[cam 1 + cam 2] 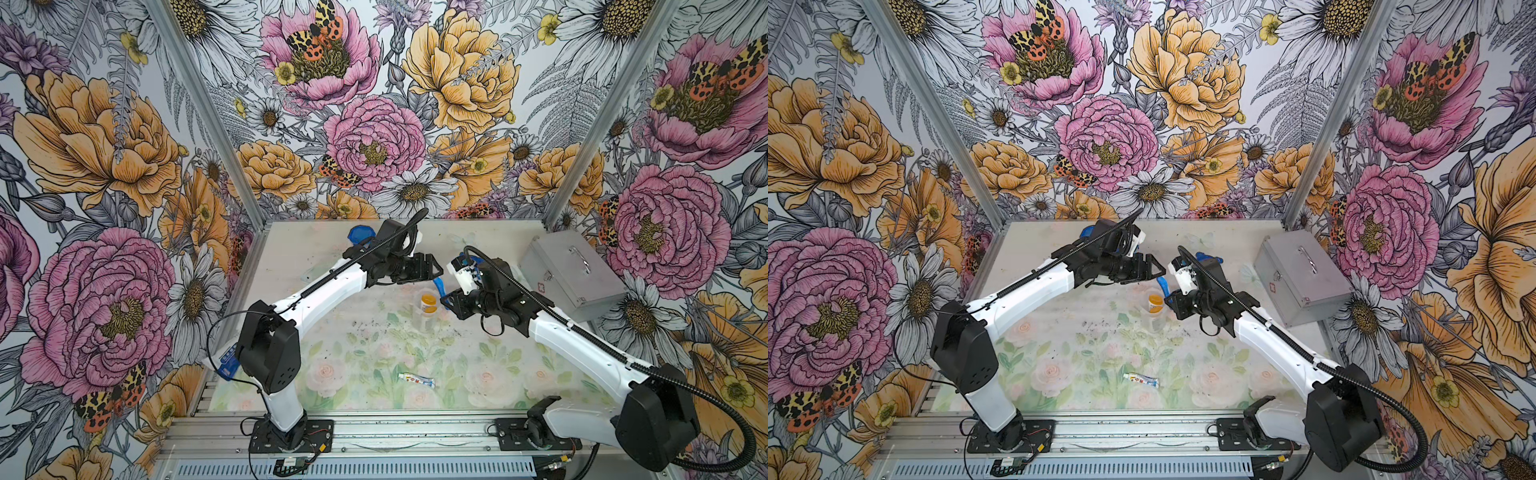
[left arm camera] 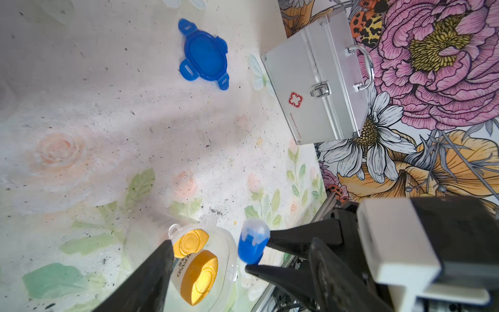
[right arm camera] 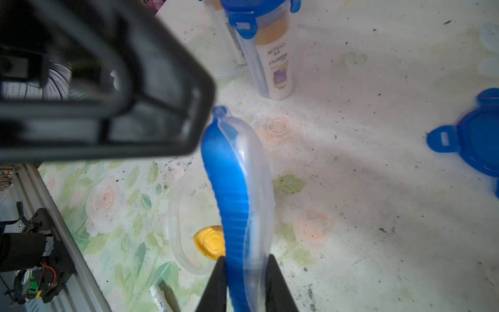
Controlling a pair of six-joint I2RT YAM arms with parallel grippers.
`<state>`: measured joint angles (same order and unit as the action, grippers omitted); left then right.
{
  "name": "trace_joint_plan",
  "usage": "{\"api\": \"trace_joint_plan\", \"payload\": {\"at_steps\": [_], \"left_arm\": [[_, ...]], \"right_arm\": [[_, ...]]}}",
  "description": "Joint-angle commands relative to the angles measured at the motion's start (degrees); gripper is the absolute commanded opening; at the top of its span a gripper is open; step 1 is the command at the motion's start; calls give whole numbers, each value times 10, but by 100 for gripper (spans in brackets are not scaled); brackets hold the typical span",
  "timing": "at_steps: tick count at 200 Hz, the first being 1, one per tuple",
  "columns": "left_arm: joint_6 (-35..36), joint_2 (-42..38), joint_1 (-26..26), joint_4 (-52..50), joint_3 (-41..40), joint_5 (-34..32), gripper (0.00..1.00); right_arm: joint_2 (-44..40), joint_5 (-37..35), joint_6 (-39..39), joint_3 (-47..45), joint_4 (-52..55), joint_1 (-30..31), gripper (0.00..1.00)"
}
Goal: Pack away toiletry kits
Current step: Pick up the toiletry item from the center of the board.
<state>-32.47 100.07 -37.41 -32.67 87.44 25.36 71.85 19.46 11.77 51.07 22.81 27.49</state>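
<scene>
Left gripper (image 1: 436, 269) spread, empty, near toothbrush tip. Clear cup (image 3: 172, 232) mid-worktop (image 1: 353, 345) holds two orange-capped bottles (image 2: 199, 275). Right gripper (image 3: 244, 260) pinches blue toothbrush (image 3: 229, 189) just beside cup. Toothpaste tube (image 1: 417, 380) lies nearer front.

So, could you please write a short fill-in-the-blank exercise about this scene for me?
1. The right end effector is shut on the ____.
2. The open cup holds ____ orange-capped bottles.
3. The tube lies flat on the ____.
4. The lid of the case is ____.
Missing words: toothbrush; two; table; closed.
</scene>
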Motion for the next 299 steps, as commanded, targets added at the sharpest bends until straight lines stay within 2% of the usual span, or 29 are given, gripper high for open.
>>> {"api": "trace_joint_plan", "payload": {"at_steps": [1,25,54,103,164,183,209,225,247,272,299], "left_arm": [[-2,2,-8,25,14,25,73],[-5,3,-13,29,2,21,65],[-8,1,-14,37,-10,25,47],[-9,-13,-11,40,-36,27,40],[-4,-20,-7,41,-41,30,13],[5,-32,-6,40,-49,27,10],[30,-59,-7,33,-66,-7,9],[57,-67,-16,18,-63,-36,8],[105,-66,-42,-11,-46,-97,5],[125,-69,-68,-19,-48,-178,2],[141,-60,-80,-19,-44,-209,1]], "right_arm": [[7,13,18,25,-33,14,11],[10,19,28,25,-47,23,11],[19,25,27,29,-50,32,11],[28,33,29,39,-56,33,12],[47,48,28,49,-63,33,13],[46,37,32,49,-63,33,25],[28,19,37,38,-62,31,56],[12,17,41,25,-57,28,67],[-12,19,50,4,-45,22,70],[-32,13,61,-10,-43,19,70],[-45,5,72,-18,-39,14,70]]}}
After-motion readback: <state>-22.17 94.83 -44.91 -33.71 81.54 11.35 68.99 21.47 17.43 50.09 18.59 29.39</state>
